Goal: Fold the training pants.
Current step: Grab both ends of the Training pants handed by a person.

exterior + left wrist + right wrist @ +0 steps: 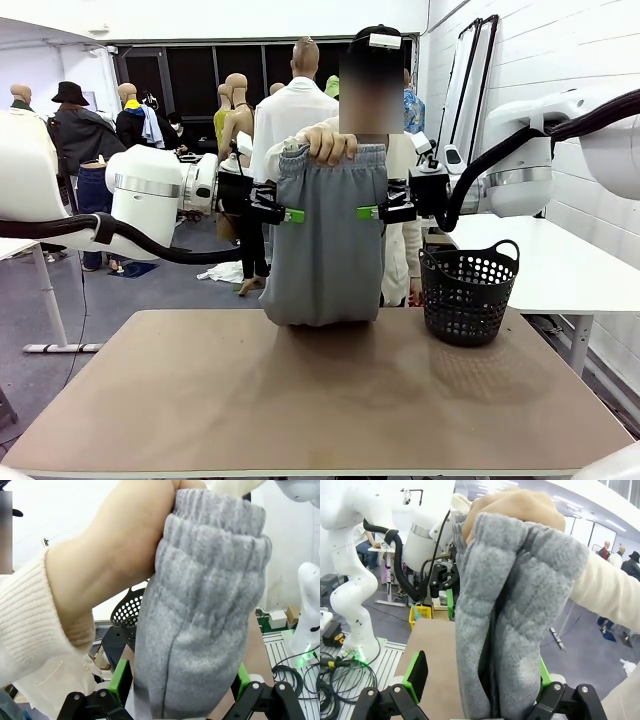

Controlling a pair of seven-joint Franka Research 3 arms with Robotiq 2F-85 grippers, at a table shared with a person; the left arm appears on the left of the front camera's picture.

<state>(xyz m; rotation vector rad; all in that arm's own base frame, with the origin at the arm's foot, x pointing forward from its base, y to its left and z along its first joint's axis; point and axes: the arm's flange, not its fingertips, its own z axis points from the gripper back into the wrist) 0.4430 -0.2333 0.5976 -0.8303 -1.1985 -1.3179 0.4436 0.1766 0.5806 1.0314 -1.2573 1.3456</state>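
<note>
The light grey training pants point(325, 250) hang bunched from a person's hand point(330, 145) that grips the gathered waistband; the lower end just reaches the table point(300, 400). My left gripper point(285, 214) is at the pants' left edge and my right gripper point(372, 212) at the right edge, both level with the upper part. In the left wrist view the pants point(200, 610) fill the space between the wide-apart green pads point(120, 680) of the left gripper point(181, 685). In the right wrist view the pants point(510, 605) hang between the open right gripper point(480, 677), with a gap beside one pad point(416, 675).
A black perforated basket point(468, 290) stands on the table's far right, close to the pants. The person in a cream cardigan point(30, 630) stands right behind the far edge. A white table point(560, 265) lies off to the right.
</note>
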